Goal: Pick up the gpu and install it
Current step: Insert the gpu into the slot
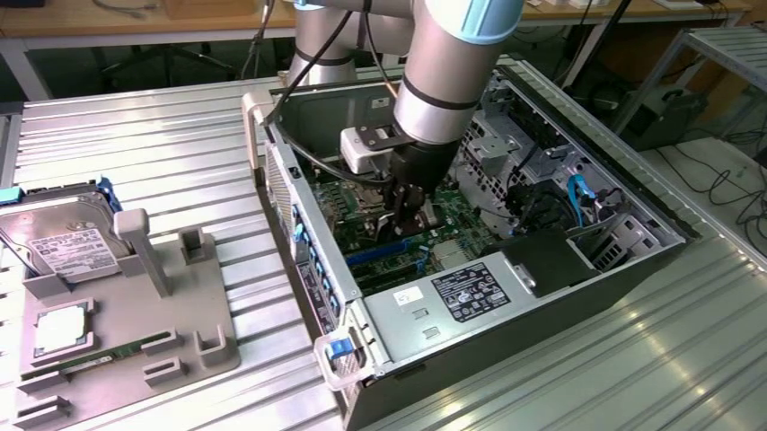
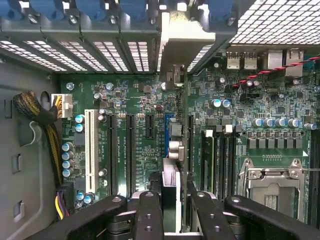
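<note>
My gripper [image 1: 403, 208] reaches down into the open computer case [image 1: 314, 269], shut on the gpu [image 2: 183, 100]. In the wrist view the card is thin and edge-on between my two black fingers [image 2: 149, 215]. Its silver end bracket [image 2: 182, 35] stands against the case's rear slot openings. The card hangs just over the green motherboard [image 2: 140, 150], lined up beside the blue expansion slot [image 2: 167, 131]. Whether its edge touches the slot is hidden by the card. In the exterior view the gpu [image 1: 408, 224] is a dark sliver below my fingers.
A grey holder tray [image 1: 144, 305] on the exterior view's left carries a silver hard drive [image 1: 66, 242], a processor [image 1: 60, 328] and a memory stick [image 1: 102, 355]. The power supply [image 1: 468, 292], cables [image 2: 37, 112] and drive bays crowd the case.
</note>
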